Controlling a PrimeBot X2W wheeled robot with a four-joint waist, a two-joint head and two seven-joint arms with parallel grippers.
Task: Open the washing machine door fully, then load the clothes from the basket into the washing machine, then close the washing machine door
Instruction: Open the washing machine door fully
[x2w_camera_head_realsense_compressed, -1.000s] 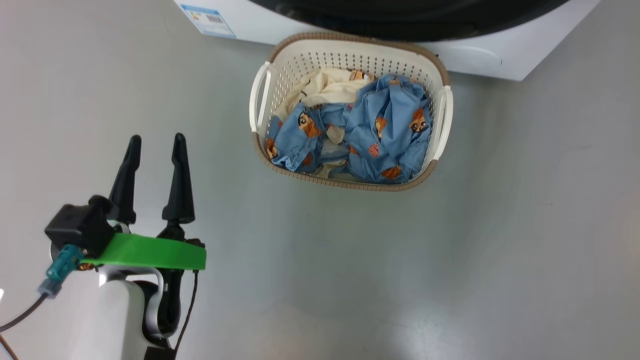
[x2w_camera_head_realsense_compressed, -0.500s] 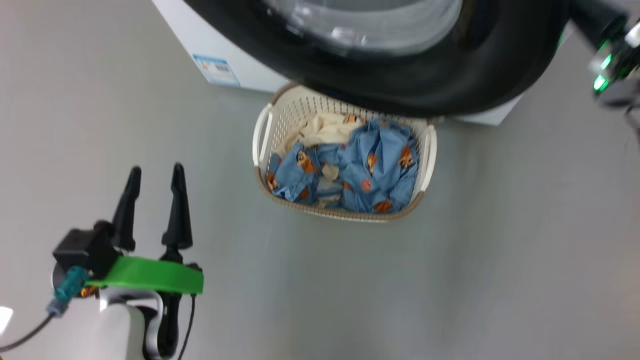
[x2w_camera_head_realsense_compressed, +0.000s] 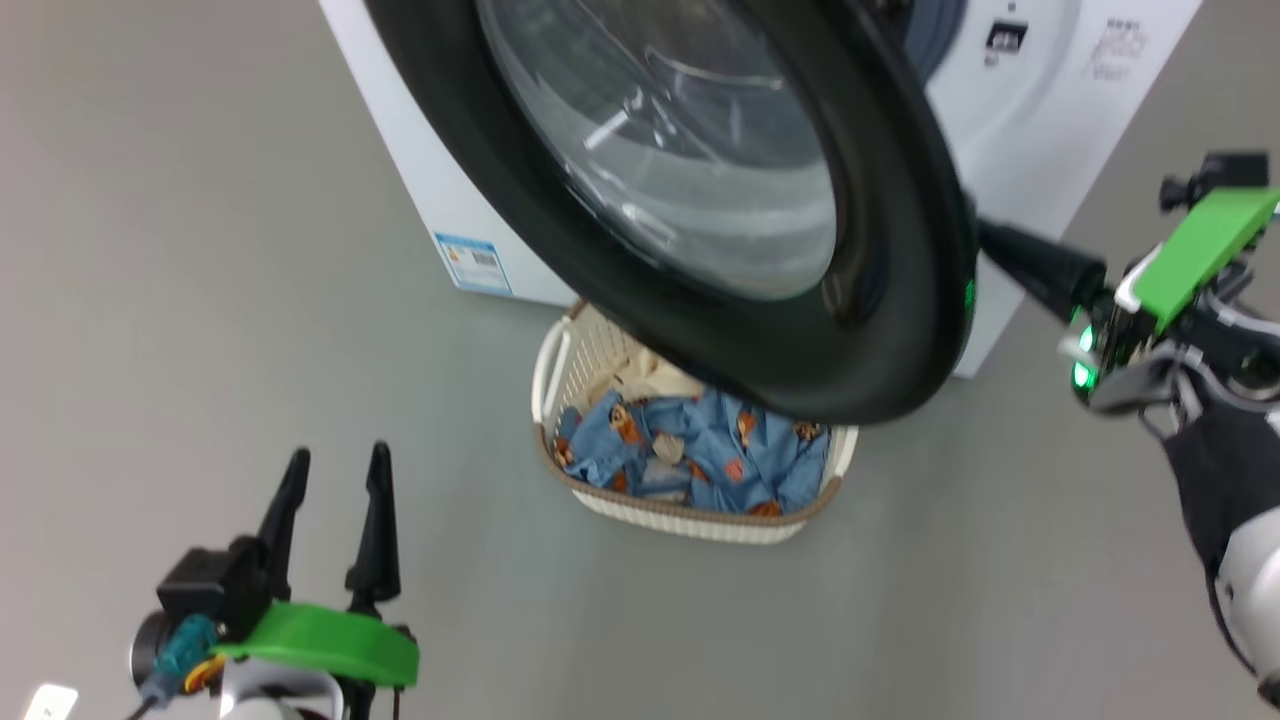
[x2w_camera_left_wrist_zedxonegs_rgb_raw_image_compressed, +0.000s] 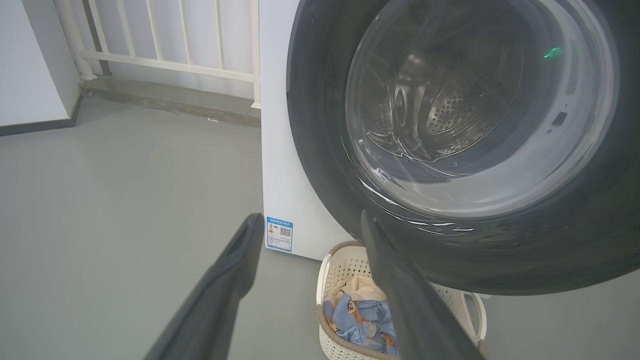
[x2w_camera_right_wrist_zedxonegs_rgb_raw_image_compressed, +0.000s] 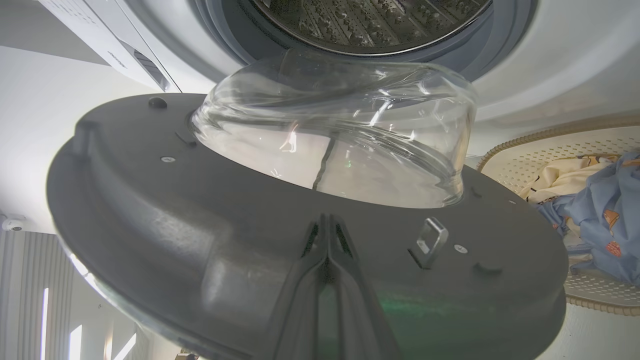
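Note:
The washing machine door (x2w_camera_head_realsense_compressed: 700, 200) hangs part open from the white washing machine (x2w_camera_head_realsense_compressed: 1040, 110), its glass bowl (x2w_camera_right_wrist_zedxonegs_rgb_raw_image_compressed: 340, 130) facing the steel drum (x2w_camera_right_wrist_zedxonegs_rgb_raw_image_compressed: 370, 20). My right gripper (x2w_camera_head_realsense_compressed: 985, 235) is shut with nothing between its fingers. Its tips (x2w_camera_right_wrist_zedxonegs_rgb_raw_image_compressed: 327, 222) rest against the door's grey inner face, left of the metal latch (x2w_camera_right_wrist_zedxonegs_rgb_raw_image_compressed: 430, 240). On the floor under the door stands the basket (x2w_camera_head_realsense_compressed: 690, 520), holding the blue printed and cream clothes (x2w_camera_head_realsense_compressed: 700, 455). My left gripper (x2w_camera_head_realsense_compressed: 338, 458) is open and empty, low and to the left of the basket (x2w_camera_left_wrist_zedxonegs_rgb_raw_image_compressed: 345, 265), well apart from it.
Grey floor (x2w_camera_head_realsense_compressed: 250, 250) spreads to the left of and in front of the machine. A blue label (x2w_camera_left_wrist_zedxonegs_rgb_raw_image_compressed: 280, 234) marks the machine's white side. A white railing (x2w_camera_left_wrist_zedxonegs_rgb_raw_image_compressed: 175, 35) on a low kerb and a white wall (x2w_camera_left_wrist_zedxonegs_rgb_raw_image_compressed: 30, 60) stand behind.
The head camera has tilted up, bringing the open door and my right gripper behind its rim into view. The basket shows lower and smaller. My left gripper stays open.

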